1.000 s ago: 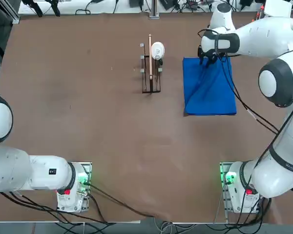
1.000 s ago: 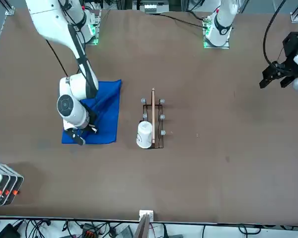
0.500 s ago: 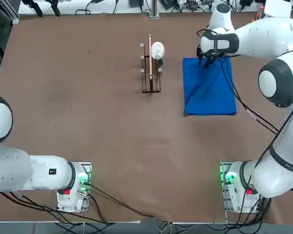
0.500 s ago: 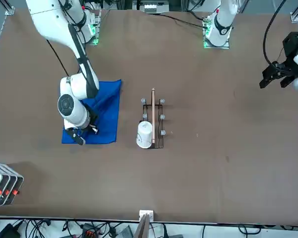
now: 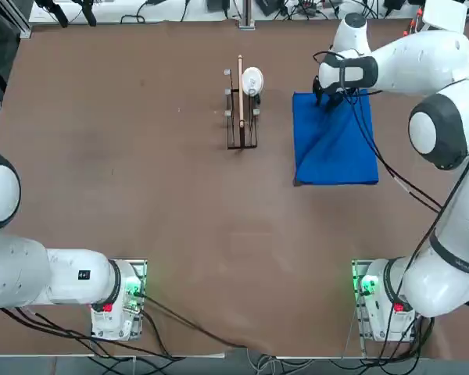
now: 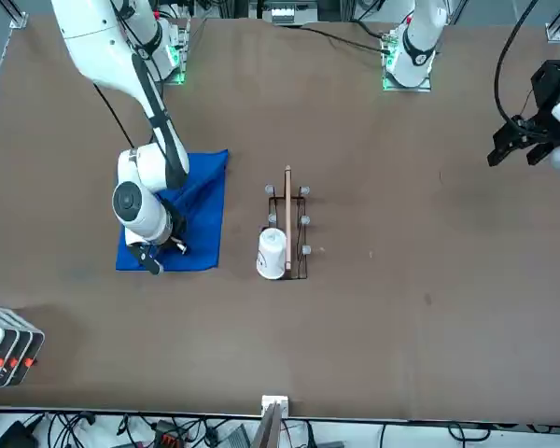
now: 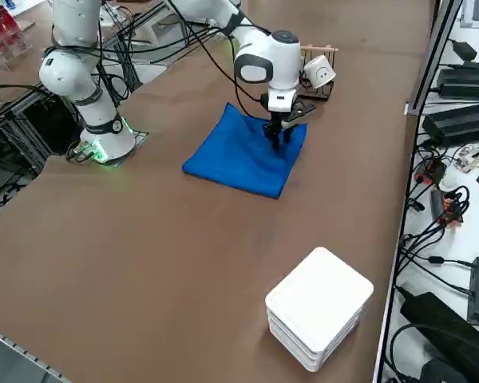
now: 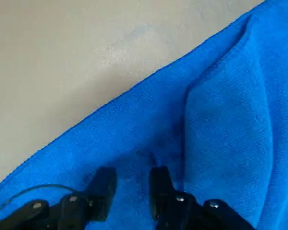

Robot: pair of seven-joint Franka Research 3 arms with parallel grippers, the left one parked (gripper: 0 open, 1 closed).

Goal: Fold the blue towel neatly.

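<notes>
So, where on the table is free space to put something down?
Bare: the wide stretch left of the wooden rack, and the middle band between the blue towel and the arm bases. Crowded: the far right corner, where the right gripper meets the towel.

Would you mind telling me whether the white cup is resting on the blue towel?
No, the white cup sits at the wooden rack, apart from the blue towel, with bare table between them.
</notes>
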